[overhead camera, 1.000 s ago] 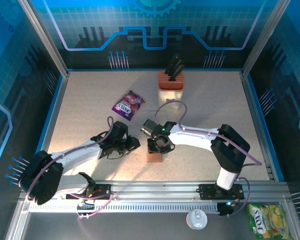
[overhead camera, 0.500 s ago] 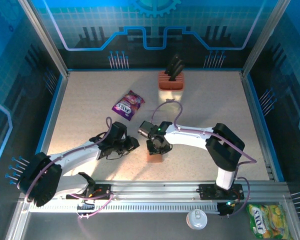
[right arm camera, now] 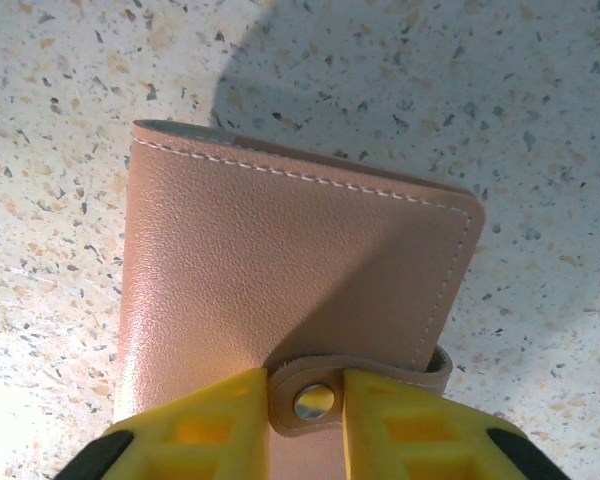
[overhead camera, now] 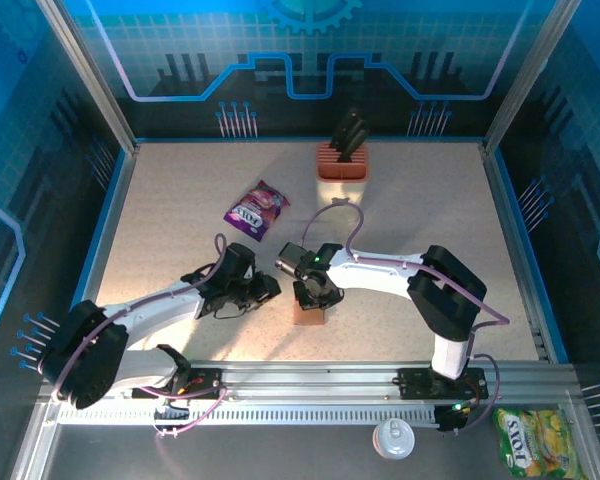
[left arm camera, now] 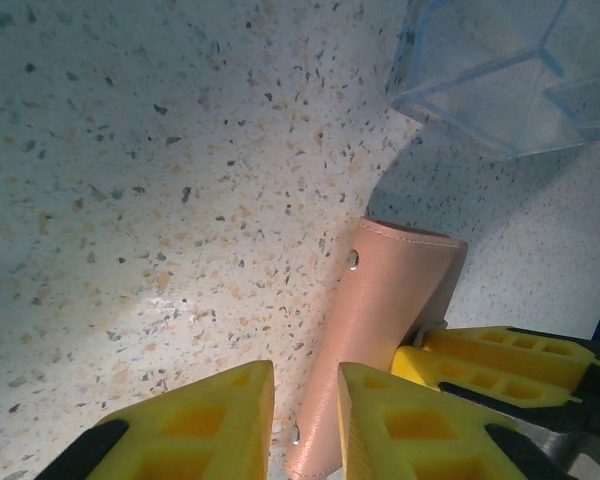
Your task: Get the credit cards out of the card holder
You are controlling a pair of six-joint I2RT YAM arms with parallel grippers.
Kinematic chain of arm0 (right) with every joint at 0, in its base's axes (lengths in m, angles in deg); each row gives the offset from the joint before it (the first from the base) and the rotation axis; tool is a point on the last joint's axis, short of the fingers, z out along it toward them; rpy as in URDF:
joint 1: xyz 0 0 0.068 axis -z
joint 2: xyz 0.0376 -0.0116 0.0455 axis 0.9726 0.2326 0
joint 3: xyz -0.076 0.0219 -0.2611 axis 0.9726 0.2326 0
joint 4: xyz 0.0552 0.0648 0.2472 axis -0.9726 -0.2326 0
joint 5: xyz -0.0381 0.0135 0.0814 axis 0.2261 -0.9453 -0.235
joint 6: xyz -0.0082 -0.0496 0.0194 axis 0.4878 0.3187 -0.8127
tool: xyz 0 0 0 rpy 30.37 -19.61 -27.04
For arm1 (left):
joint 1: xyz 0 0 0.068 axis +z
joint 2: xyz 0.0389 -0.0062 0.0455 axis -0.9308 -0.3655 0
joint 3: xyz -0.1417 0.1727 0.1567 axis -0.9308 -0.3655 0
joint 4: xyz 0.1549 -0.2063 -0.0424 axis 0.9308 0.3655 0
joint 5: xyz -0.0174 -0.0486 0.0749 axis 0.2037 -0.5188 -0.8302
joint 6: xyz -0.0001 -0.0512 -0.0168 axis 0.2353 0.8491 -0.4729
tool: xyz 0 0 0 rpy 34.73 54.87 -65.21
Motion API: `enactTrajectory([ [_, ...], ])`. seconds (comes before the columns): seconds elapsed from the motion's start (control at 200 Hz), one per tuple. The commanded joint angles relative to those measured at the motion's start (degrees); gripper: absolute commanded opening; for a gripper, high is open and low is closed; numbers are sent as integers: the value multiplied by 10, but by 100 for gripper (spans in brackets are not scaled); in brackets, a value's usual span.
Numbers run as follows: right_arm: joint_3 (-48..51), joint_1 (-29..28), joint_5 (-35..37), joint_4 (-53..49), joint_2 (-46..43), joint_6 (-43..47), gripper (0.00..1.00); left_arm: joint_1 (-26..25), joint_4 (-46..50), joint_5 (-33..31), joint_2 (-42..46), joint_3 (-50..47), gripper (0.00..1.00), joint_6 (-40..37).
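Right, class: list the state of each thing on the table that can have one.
Brown leather card holder: closed, snap strap fastened.
Right gripper: pinching the strap's snap tab.
Left gripper: jaws narrow, at the holder's edge.
Purple snack packet: lying flat.

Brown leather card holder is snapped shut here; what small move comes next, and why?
Probably the right gripper should pull the snap strap up to unfasten it: its yellow fingers pinch that strap, and the brown leather card holder is closed.
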Motion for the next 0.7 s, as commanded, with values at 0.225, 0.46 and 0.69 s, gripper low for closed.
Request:
enactTrajectory([
  [0.225, 46, 1, -29, 44, -2, -4, 12, -24, -35, 29, -50, 32, 23, -3],
  [0.46, 55, 4, -23, 43, -46, -7, 12, -34, -41, 31, -63, 42, 23, 3],
  [0.69, 54, 10, 13, 5, -79, -5, 20, -34, -31, 25, -62, 47, 23, 1],
])
